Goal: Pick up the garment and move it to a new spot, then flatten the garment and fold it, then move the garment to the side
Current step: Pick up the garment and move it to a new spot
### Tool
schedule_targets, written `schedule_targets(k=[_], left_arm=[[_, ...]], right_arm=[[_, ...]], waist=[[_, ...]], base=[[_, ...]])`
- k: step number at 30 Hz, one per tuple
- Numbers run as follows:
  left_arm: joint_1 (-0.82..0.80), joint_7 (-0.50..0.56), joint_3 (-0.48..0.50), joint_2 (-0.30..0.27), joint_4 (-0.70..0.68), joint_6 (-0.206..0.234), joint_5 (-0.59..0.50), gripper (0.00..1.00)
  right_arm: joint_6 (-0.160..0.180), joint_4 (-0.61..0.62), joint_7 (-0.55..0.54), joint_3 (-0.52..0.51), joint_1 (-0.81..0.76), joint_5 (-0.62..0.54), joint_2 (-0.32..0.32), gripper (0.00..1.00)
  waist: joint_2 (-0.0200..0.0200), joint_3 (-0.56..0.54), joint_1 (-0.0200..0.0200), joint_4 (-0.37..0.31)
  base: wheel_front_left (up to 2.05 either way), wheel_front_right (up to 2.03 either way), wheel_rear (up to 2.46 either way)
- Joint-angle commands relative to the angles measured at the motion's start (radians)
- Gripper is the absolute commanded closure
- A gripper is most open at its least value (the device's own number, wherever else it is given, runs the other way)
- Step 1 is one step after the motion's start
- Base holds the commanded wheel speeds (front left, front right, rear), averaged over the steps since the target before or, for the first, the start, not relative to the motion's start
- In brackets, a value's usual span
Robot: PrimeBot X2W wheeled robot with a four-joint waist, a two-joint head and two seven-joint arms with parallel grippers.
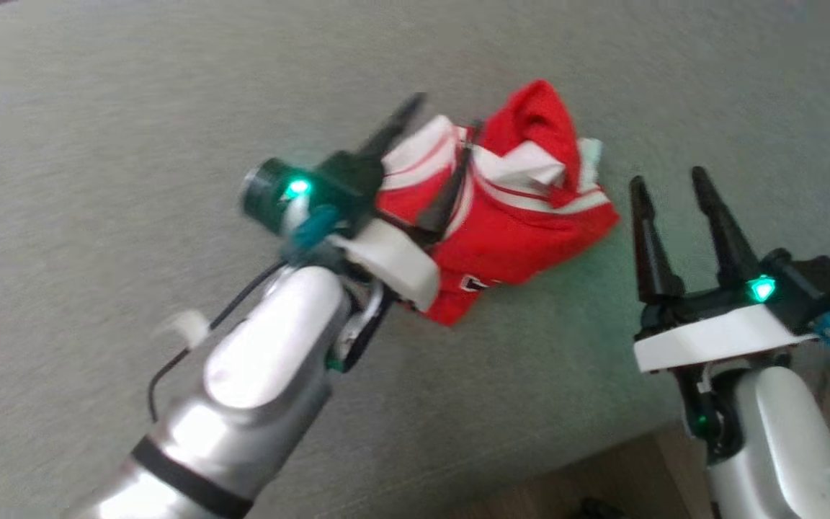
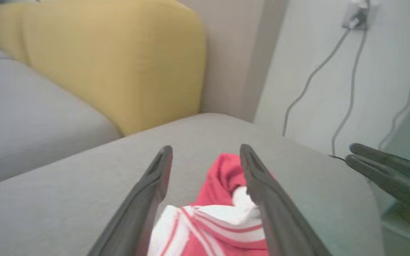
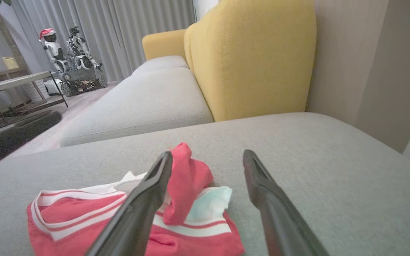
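The left hand reaches out over the near-left part of the garment, its two dark fingers spread wide. In the left wrist view the cloth lies between them, with no sign that they are pinching it. The garment is a crumpled red heap on the grey sofa cushion, roughly at the middle of the seat. White bands edged with thin red stripes run across it, and one red fold stands up as a peak at its far end. A pale mint-white patch shows at its right side, beside that peak. A small dark print sits near its near edge, too blurred to read. To its right, just beside the cloth but apart from it, the right hand is also open and holds nothing, fingers pointing away from the robot.
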State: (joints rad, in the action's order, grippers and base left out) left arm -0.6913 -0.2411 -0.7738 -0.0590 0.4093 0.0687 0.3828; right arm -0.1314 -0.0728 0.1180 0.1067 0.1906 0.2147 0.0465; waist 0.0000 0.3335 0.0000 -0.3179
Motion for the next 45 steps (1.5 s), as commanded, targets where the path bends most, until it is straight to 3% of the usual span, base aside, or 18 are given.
schedule_targets(k=[1,7,12,14,20,31,45], left_arm=[[0.007,-0.013,0.056,-0.026,-0.048,0.026,0.000,0.00],[0.126,-0.020,0.205,-0.104,-0.141,0.120,0.009,0.00],[0.250,-0.020,0.344,-0.163,-0.223,0.167,0.016,0.00],[0.325,-0.020,0.427,-0.193,-0.269,0.173,0.026,0.00],[0.459,-0.021,0.539,-0.229,-0.342,0.147,0.033,0.00],[0.618,-0.021,0.577,-0.234,-0.396,0.123,0.008,0.00],[0.761,-0.006,0.578,-0.238,-0.460,0.149,0.023,0.00]], right_arm=[[0.001,0.046,-0.009,0.003,-0.007,-0.013,0.004,0.00],[0.001,0.075,-0.052,-0.018,-0.038,-0.040,0.009,0.00],[0.001,0.089,-0.077,-0.024,-0.059,-0.048,0.012,0.00],[0.001,0.093,-0.088,-0.026,-0.070,-0.051,0.013,0.00],[0.001,0.095,-0.100,-0.033,-0.090,-0.053,0.023,0.00],[0.001,0.095,-0.114,-0.036,-0.133,-0.062,0.028,0.00],[0.001,0.100,-0.132,-0.037,-0.196,-0.071,0.024,0.00]], waist=[[0.0000,-0.059,0.0000,0.079],[0.0000,-0.112,0.0000,0.178],[0.0000,-0.148,0.0000,0.233],[0.0000,-0.164,0.0000,0.248],[0.0000,-0.187,0.0000,0.259],[0.0000,-0.233,0.0000,0.253],[0.0000,-0.309,0.0000,0.242]], base=[[0.00,0.00,0.00],[0.00,0.00,0.00],[0.00,0.00,0.00],[0.00,0.00,0.00],[0.00,0.00,0.00],[0.00,0.00,0.00],[0.00,0.00,0.00]])
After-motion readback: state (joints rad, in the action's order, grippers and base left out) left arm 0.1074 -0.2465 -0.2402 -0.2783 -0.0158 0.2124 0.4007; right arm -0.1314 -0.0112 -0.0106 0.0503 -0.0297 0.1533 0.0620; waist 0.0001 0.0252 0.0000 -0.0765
